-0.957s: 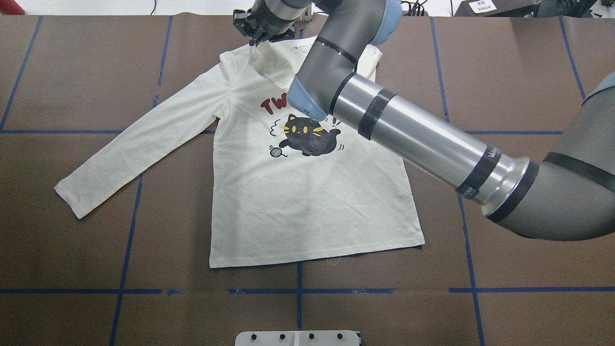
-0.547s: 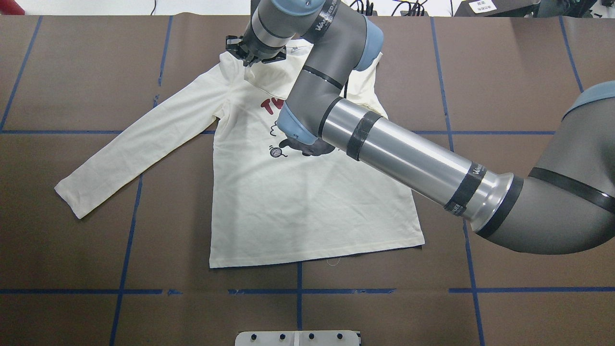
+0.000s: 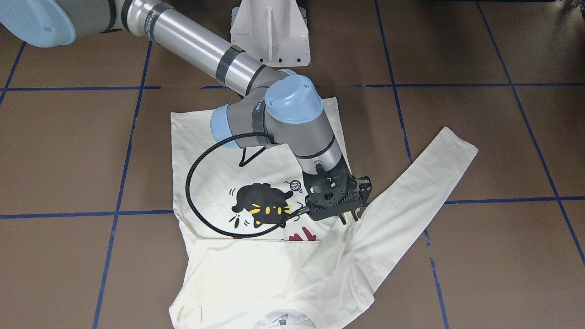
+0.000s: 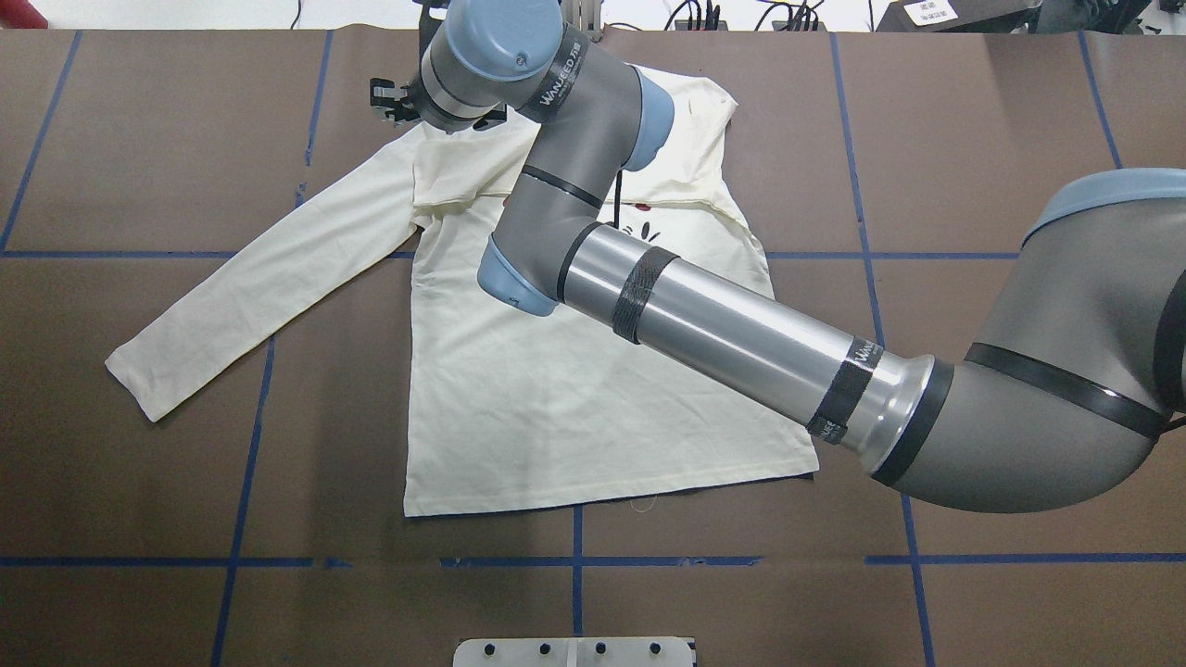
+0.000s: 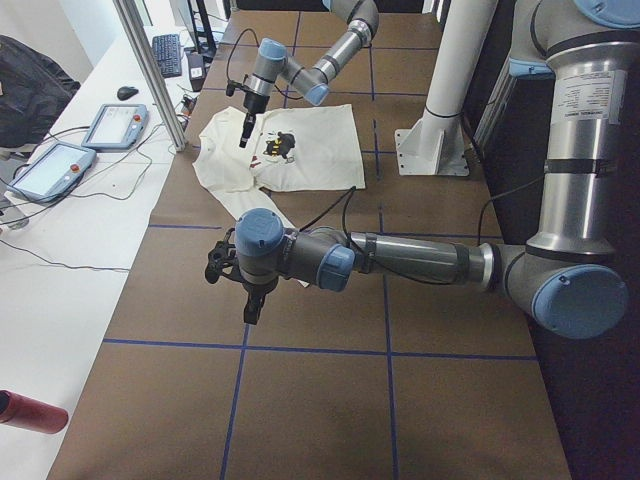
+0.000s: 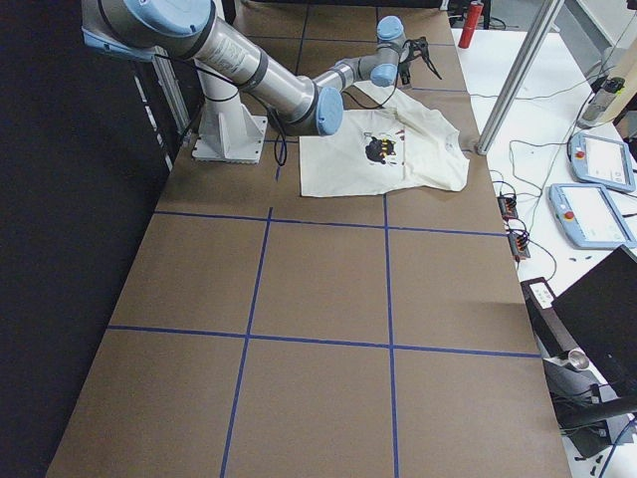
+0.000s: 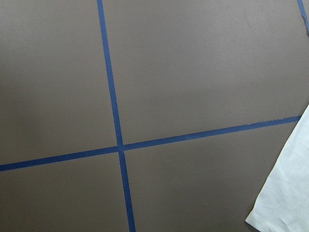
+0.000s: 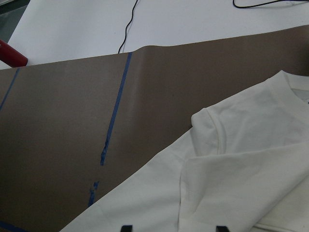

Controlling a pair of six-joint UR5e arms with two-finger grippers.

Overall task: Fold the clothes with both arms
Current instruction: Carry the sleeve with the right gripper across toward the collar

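The cream-white shirt lies print up on the brown table. One sleeve is folded across the chest, over most of the red lettering. The black cat print shows beside it. The other sleeve stretches flat toward the overhead view's left. My right arm reaches across the shirt. Its gripper hangs open just over the far shoulder. In the right wrist view its two fingertips stand wide apart above the cloth. My left gripper hovers over bare table near the stretched sleeve's cuff; I cannot tell its state.
Blue tape lines grid the table. The white pedestal base stands behind the shirt's hem. A white bench with teach pendants, cables and a metal post borders the far edge. A red cylinder lies at the far left corner.
My right gripper swept from the collar leftward to the far shoulder, drawing the sleeve across the chest. The sleeve now lies flat over the lettering and the gripper has let go.
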